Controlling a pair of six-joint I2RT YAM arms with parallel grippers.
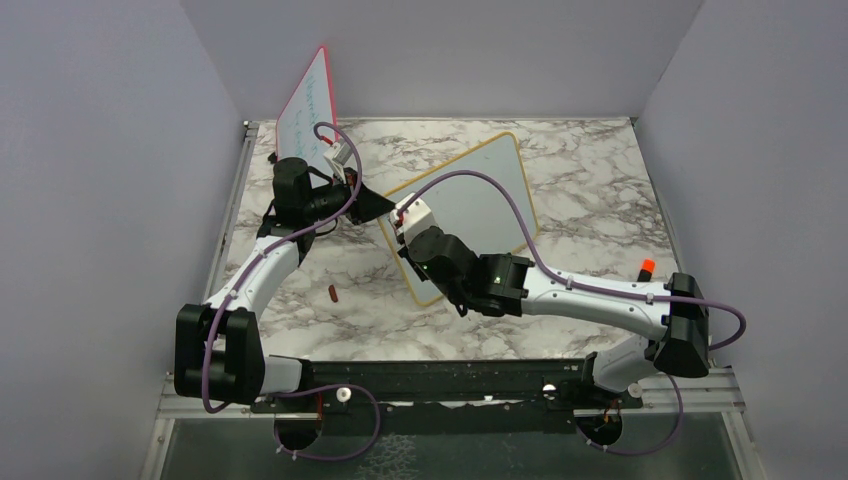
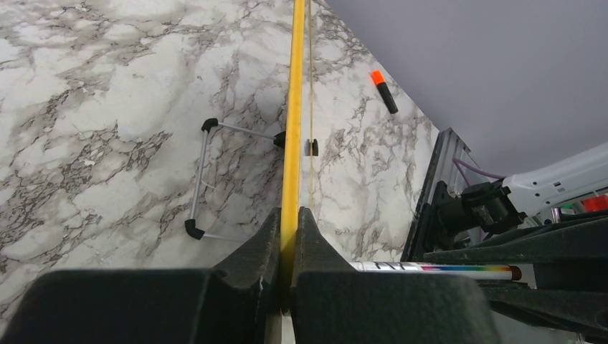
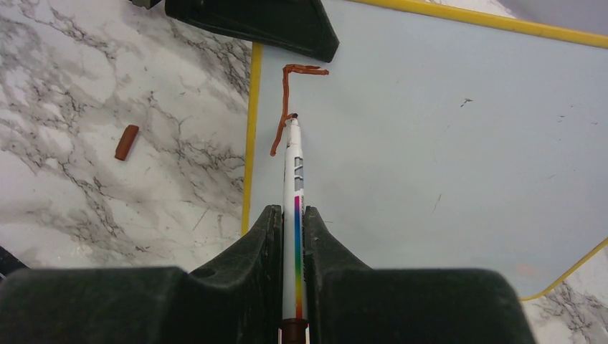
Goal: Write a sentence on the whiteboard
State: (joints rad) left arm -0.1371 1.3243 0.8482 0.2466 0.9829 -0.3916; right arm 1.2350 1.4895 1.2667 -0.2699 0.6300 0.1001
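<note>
- From above, the whiteboard (image 1: 480, 195) sits at the middle of the marble table (image 1: 600, 170), its yellow frame askew to the table's edges.
- The left gripper (image 1: 383, 206) is at the board's left edge. The right gripper (image 1: 402, 222) is just beside it, over the board's left part. Neither grip can be read clearly from here.
- A red-framed board (image 1: 308, 105) leans at the far left corner. A small red-brown cap (image 1: 332, 293) lies on the marble near the left arm, and an orange-capped marker (image 1: 645, 268) lies well apart at the right.
- In the left wrist view, the left gripper (image 2: 289, 218) is pressed together on the whiteboard's (image 2: 294, 107) yellow edge, which is seen edge-on.
- A black-tipped wire stand (image 2: 203, 179) shows to one side of that edge, and the orange-capped marker (image 2: 383, 91) lies beyond it. The rainbow-striped white marker (image 2: 430, 269) lies across the right of the view.
- In the right wrist view, the right gripper (image 3: 294, 215) pinches the white marker (image 3: 294, 168), whose tip meets the whiteboard (image 3: 444, 143) near its left frame.
- The sentence (image 3: 287, 93) is so far one red-brown mark, a short bar with a line running down from it, and the tip touches that line.
- The cap (image 3: 127, 142) lies on the marble left of the frame.
</note>
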